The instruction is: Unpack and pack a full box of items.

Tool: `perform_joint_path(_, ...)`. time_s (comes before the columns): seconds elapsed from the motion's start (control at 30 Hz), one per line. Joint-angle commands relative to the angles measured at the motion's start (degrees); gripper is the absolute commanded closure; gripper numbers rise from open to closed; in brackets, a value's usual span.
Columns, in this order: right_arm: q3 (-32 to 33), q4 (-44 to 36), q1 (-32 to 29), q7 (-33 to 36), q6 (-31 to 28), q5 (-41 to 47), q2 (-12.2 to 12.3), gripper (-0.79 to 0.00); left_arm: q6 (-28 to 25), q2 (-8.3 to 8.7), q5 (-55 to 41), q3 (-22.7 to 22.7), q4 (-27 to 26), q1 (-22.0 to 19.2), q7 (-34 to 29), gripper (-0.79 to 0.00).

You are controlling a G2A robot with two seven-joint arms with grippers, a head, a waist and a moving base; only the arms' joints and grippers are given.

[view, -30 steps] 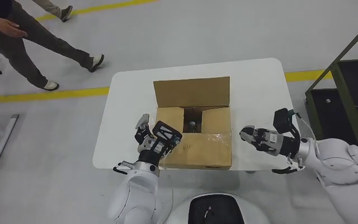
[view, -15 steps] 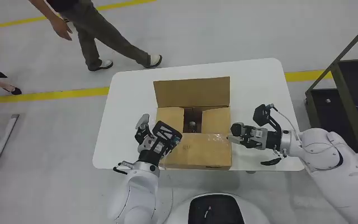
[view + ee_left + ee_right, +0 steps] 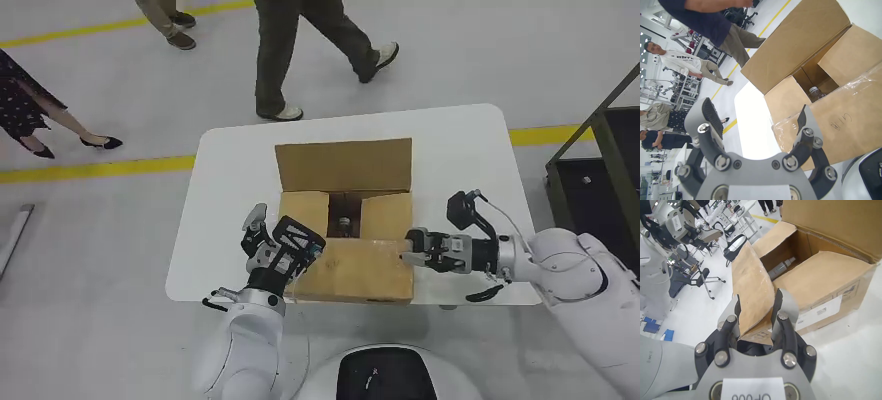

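A brown cardboard box (image 3: 345, 165) stands mid-table with its rear flap up and its two side flaps partly down. Through the gap between them I see a bottle (image 3: 343, 220) (image 3: 814, 91) (image 3: 780, 268) inside. The taped front flap (image 3: 350, 265) (image 3: 751, 281) (image 3: 848, 117) lies over the near side. My right gripper (image 3: 410, 248) (image 3: 758, 302) is at the box's front right corner, part open around the end of that flap, which tilts upward. At the front left corner my left gripper (image 3: 277, 232) (image 3: 756, 108) stands open, holding nothing.
The white table (image 3: 460, 150) has bare room to the right and left of the box. A dark green metal cart (image 3: 590, 170) stands off the table's right side.
My right arm has moved left from the table's right side to the box's front right corner and part opened its gripper around the end of the front flap. The left arm has not moved.
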Motion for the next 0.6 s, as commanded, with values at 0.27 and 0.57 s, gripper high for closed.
perform_joint_path(0.27, -0.3, 0.24, -0.53, 4.55, 0.04, 7.9, 0.89, -0.299, 0.0, 0.0, 0.0, 0.0, 0.0, 0.0, 0.0, -0.785)
perform_joint_path(0.57, -1.78, 1.06, 0.48, 4.58, 0.41, 7.85, 1.19, 0.0, 0.0, 0.0, 0.0, 0.0, 0.0, 0.0, 0.0, -0.785)
